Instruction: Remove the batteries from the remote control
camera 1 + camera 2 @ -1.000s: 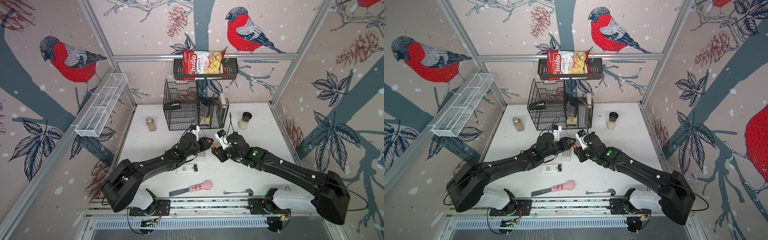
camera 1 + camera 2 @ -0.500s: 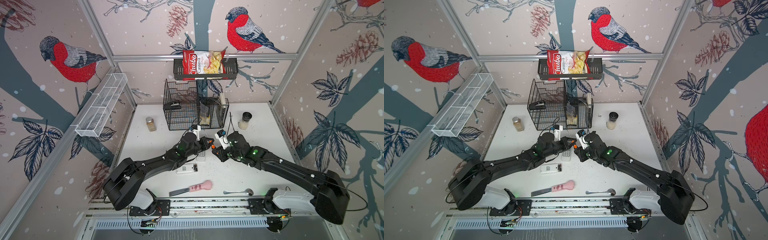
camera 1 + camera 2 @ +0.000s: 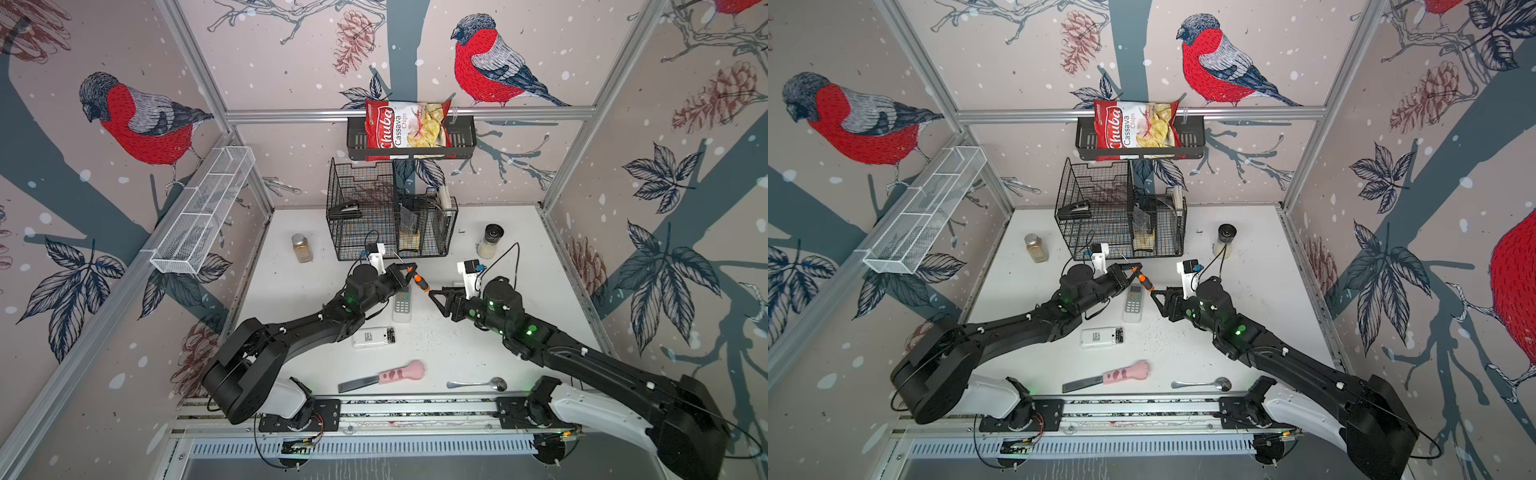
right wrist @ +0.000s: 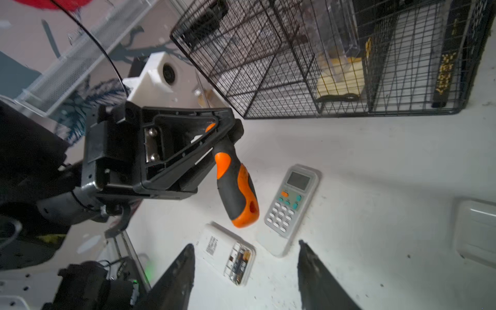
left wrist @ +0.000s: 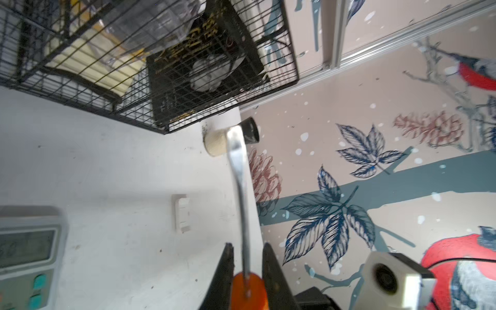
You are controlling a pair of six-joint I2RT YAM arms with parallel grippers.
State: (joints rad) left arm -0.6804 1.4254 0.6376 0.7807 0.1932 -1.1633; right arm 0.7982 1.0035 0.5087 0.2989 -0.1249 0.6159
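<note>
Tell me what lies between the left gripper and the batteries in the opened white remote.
The grey button remote lies between the left gripper and the batteries, seen in both top views.

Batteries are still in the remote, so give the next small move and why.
Probably bring the right tool to the handle of the screwdriver and close on it, so that the left tool can let go. The left tool clamps the screwdriver, the right tool stands open, clear of the handle, and the batteries sit in their bay.
</note>
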